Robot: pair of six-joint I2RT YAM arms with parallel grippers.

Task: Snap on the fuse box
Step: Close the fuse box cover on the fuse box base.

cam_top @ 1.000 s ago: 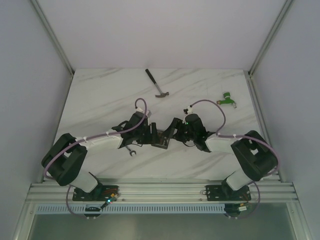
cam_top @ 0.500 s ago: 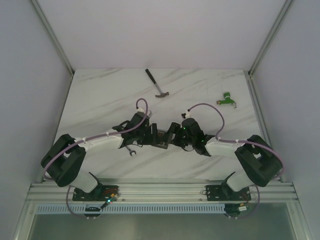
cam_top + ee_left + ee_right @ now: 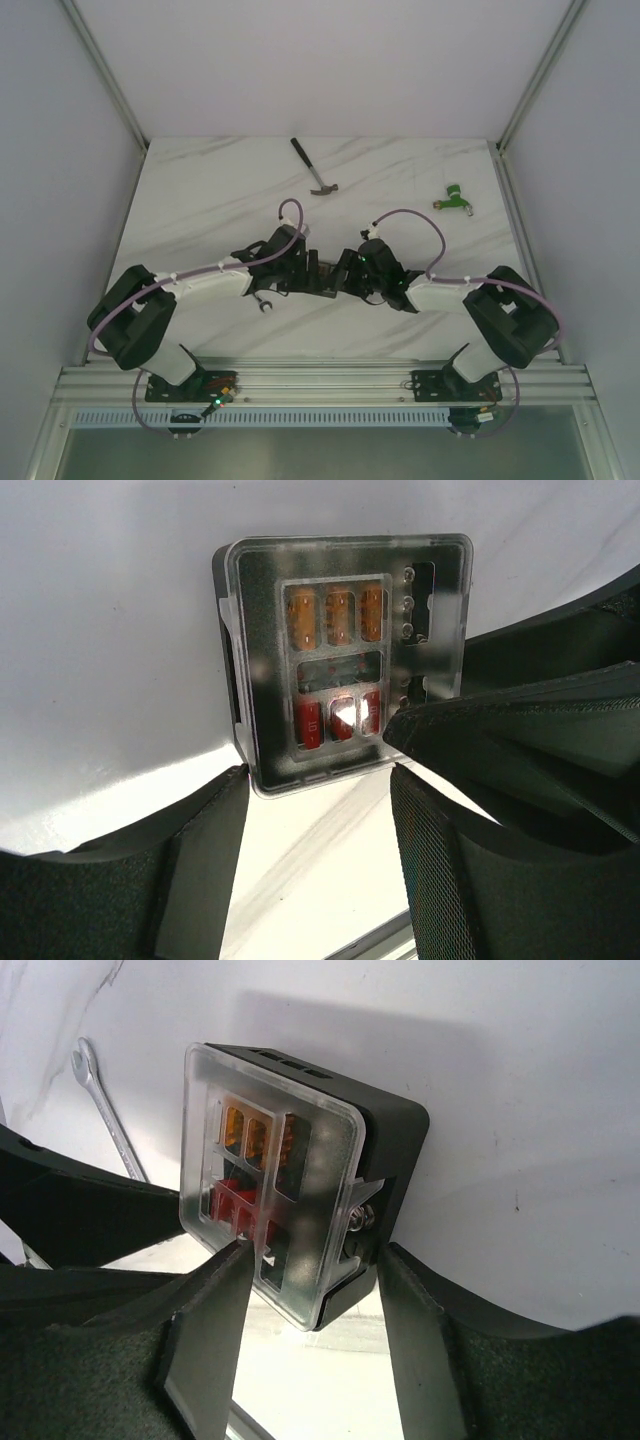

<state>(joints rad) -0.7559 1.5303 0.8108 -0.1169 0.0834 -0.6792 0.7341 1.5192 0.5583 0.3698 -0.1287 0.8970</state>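
Observation:
The fuse box (image 3: 340,660) is a small black box with orange and red fuses under a clear cover (image 3: 265,1190). It is held tilted above the white table. My left gripper (image 3: 320,770) is part open at its near edge, one fingertip at each lower corner. My right gripper (image 3: 312,1250) is shut across its thickness at a lower corner, with one finger (image 3: 215,1300) on the clear cover and the other on the black base. From above, both grippers (image 3: 312,272) (image 3: 340,275) meet mid-table, and the fuse box (image 3: 325,280) is mostly hidden between them.
A small wrench (image 3: 263,302) lies on the table just below the left gripper and shows again as the wrench (image 3: 105,1110) behind the box. A hammer (image 3: 315,167) lies at the far middle. A green-and-red connector (image 3: 455,198) sits far right.
My right arm has shifted slightly toward the near edge of the table, and its jaws have narrowed onto the cover and base. The left gripper has shifted slightly right without changing its opening.

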